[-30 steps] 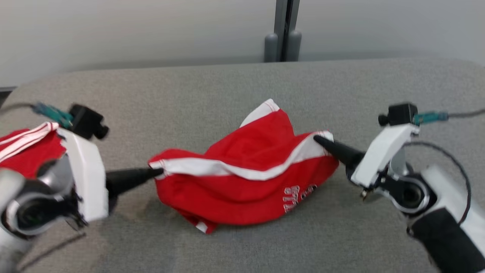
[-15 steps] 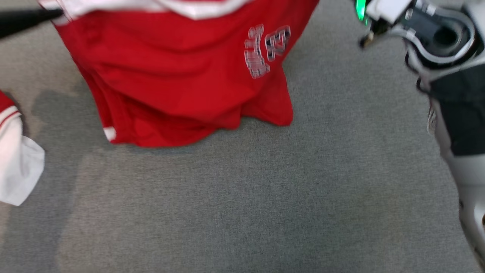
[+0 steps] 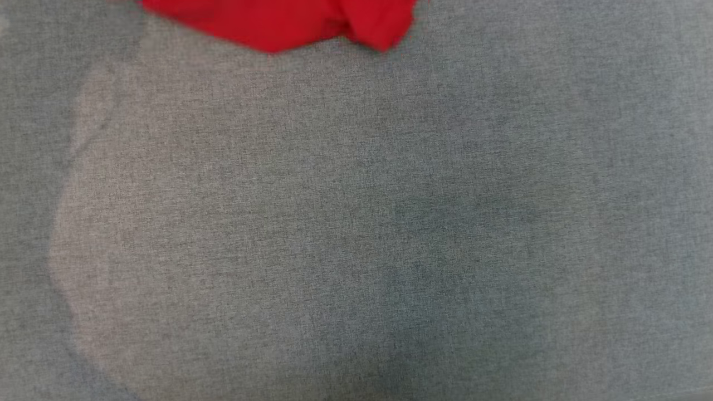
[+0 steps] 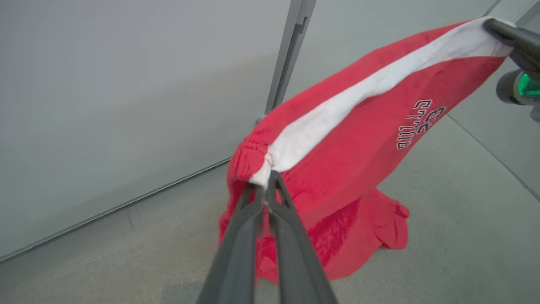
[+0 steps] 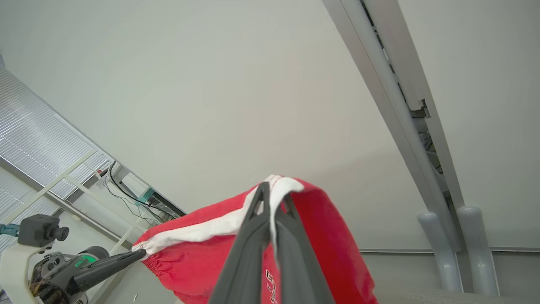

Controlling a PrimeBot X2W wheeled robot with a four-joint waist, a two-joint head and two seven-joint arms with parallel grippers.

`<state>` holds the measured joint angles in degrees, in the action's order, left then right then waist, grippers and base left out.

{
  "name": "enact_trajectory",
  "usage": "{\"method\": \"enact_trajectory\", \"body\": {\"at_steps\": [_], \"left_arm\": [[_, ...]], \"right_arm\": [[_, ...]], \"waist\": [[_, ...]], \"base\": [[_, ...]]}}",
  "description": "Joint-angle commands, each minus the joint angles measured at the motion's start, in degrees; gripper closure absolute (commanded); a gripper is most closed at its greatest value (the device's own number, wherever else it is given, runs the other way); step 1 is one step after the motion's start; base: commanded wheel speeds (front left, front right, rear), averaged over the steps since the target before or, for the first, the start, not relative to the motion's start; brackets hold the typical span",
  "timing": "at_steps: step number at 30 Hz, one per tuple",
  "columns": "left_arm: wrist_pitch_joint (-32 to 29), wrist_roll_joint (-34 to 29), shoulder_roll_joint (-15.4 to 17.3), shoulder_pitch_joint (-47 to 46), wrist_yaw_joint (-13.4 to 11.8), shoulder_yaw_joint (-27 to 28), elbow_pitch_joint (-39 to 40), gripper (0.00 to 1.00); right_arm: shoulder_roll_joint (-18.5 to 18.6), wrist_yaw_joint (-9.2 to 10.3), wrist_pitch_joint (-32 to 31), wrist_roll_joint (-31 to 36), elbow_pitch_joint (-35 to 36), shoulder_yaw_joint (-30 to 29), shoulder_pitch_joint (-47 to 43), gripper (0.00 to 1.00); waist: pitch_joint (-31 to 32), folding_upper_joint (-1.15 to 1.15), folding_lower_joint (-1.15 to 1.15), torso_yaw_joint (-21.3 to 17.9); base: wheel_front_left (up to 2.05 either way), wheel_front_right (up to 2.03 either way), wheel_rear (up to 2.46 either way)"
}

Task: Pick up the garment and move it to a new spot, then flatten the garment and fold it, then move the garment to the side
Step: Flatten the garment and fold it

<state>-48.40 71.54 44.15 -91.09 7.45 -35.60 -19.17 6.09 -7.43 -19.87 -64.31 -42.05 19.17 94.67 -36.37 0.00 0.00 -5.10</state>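
garment point(image 4: 346, 169): red, with a white band point(image 4: 358, 96) along its top edge and pale lettering point(image 4: 417, 124) on the front. it hangs stretched between the two grippers, raised over the grey cloth surface point(image 3: 356, 223). its lower folds reach down to that surface in the left wrist view. in the head view a red fold shows at the top edge against the grey cloth; whether it rests there or hangs just above cannot be told.

left gripper point(image 4: 268, 178): fingers together, clamped on one end of the band, at a gathered corner. the cloth bunches just above the tips. in the right wrist view this gripper shows at the lower left, its tips pinching the same corner.

right gripper point(image 5: 274, 194): fingers together, clamped on the other end of the band, where the white cloth folds over the tips. in the left wrist view it shows at the upper right corner, pinching the far end, with a green light point(image 4: 529, 84) on its body just below.

band: runs in a near-straight line from one grip to the other. the red body drops beneath it in loose folds.

surroundings: plain pale wall point(image 4: 126, 84) behind the surface. a grey post point(image 5: 396, 109) stands against it, with two rounded caps point(image 5: 430, 219) near its foot. slatted blinds point(image 5: 33, 143) and cables point(image 5: 126, 194) show at the left of the right wrist view, behind the left arm.
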Motion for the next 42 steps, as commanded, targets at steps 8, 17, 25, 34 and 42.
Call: {"method": "enact_trajectory", "body": {"at_steps": [8,17,25,34,42], "left_arm": [[11.53,-0.39,-1.19,-3.63,0.05,-5.55,-1.76,1.00],[15.31,4.52,1.21,1.77,0.04,-14.70,-1.75,1.00],[20.61,8.23,4.21,14.60,0.03,-25.06,3.22,1.00],[21.61,11.26,6.37,26.09,0.04,-34.18,8.23,1.00],[22.13,12.21,6.93,38.44,0.03,-37.11,13.49,1.00]], "right_arm": [[-0.63,-0.11,11.65,4.32,-0.76,-0.17,4.93,1.00],[1.05,-0.11,7.92,1.90,-0.48,5.15,-1.83,1.00],[5.33,-0.11,1.54,-2.99,4.13,12.80,-16.78,1.00],[12.08,-0.11,-5.64,-10.06,9.88,19.47,-35.62,1.00],[17.89,-0.11,-8.82,-13.65,16.71,24.14,-49.57,1.00]], "waist": [[1.35,0.00,0.00,0.38],[4.75,0.00,0.00,0.24],[12.81,0.00,0.00,0.08],[23.50,0.00,0.00,-0.39],[31.14,0.00,0.00,-0.25]], "base": [[0.00,0.00,0.00],[0.00,0.00,0.00],[0.00,0.00,0.00],[0.00,0.00,0.00],[0.00,0.00,0.00]]}}
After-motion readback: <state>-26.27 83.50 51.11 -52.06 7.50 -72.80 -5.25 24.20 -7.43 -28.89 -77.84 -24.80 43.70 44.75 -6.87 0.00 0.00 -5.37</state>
